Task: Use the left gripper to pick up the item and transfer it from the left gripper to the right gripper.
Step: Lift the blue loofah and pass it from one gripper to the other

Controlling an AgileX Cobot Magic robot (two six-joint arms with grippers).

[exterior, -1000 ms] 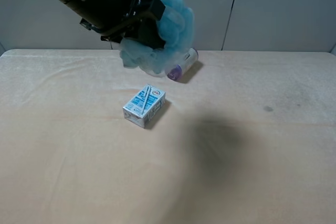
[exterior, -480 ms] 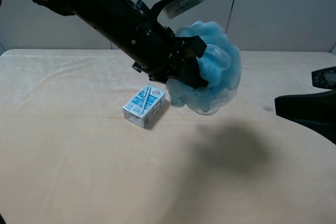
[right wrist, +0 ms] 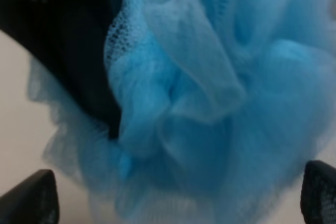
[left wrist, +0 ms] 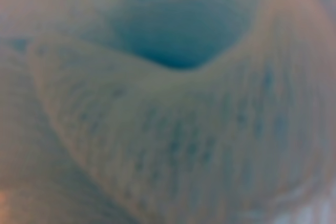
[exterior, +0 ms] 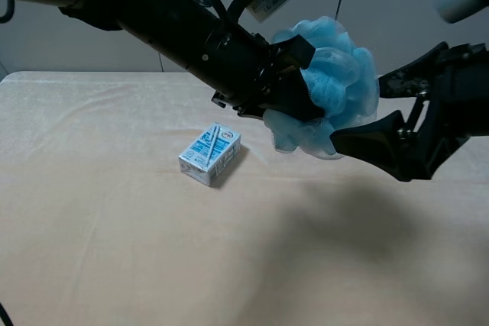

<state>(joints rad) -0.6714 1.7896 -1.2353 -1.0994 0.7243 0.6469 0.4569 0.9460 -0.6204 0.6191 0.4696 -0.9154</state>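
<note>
Exterior high view: the left gripper (exterior: 300, 82) squeezes the fluffy blue pouf (exterior: 344, 74) in the upper middle. The right gripper (exterior: 359, 112) is open wide around it.

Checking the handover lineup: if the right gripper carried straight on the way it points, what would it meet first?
The blue bath pouf, held in the left gripper. The right gripper is open, with a finger on either side of the pouf in its wrist view, though the remaining gap is unclear.
</note>
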